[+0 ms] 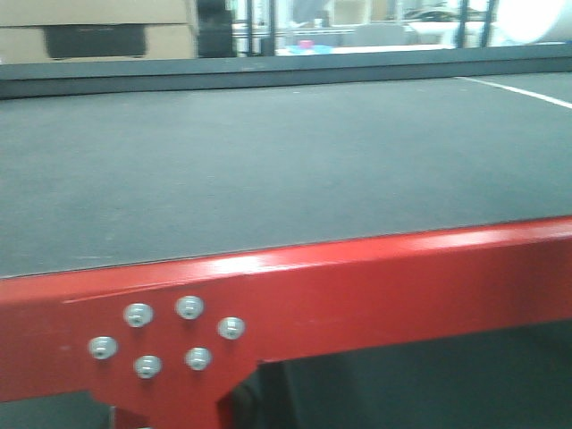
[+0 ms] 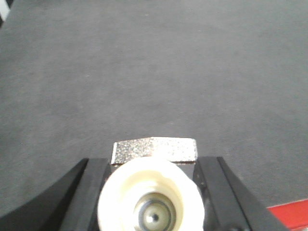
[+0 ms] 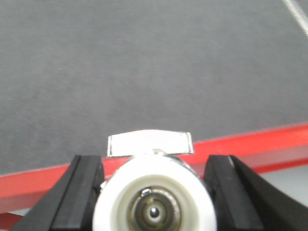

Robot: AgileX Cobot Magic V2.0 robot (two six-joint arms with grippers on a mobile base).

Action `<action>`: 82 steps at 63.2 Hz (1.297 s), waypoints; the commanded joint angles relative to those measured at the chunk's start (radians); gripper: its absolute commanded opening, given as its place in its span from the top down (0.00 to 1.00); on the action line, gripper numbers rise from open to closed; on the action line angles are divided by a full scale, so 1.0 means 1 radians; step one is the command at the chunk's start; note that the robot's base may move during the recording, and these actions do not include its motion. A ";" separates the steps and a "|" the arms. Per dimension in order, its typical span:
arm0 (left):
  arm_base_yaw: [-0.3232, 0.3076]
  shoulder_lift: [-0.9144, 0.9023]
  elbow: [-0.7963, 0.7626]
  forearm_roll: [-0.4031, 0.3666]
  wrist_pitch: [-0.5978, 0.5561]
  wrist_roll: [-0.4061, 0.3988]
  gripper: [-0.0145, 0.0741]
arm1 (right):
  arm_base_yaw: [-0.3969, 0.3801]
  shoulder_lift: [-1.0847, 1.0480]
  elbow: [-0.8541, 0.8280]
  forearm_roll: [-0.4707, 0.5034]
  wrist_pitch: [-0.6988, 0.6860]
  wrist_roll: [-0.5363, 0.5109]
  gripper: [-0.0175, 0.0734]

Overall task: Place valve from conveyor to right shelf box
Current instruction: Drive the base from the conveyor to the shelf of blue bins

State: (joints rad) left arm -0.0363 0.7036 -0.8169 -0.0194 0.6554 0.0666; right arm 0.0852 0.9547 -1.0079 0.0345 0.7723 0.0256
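The conveyor is a wide dark grey belt that fills the front view; neither gripper shows there. In the left wrist view my left gripper is shut on a valve with a cream round end and a silver handle, held above the belt. In the right wrist view my right gripper is shut on a second valve with a white round end and a pale handle, held over the belt's near edge. The right shelf box is out of view.
A red metal frame with several bolts runs along the belt's near edge; it also shows in the right wrist view. A black rail bounds the far side. Cardboard boxes stand behind it. A white line crosses the far right.
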 commanded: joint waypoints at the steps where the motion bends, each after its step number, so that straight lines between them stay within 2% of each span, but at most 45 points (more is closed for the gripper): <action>1: 0.003 -0.011 -0.007 -0.008 -0.047 0.002 0.96 | -0.004 -0.012 -0.008 -0.006 -0.065 -0.009 0.99; 82: 0.003 -0.011 -0.007 0.005 -0.047 0.002 0.96 | -0.004 -0.012 -0.008 -0.006 -0.067 -0.009 0.99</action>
State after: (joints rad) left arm -0.0357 0.7036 -0.8169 -0.0112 0.6531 0.0666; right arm 0.0852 0.9547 -1.0079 0.0323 0.7703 0.0256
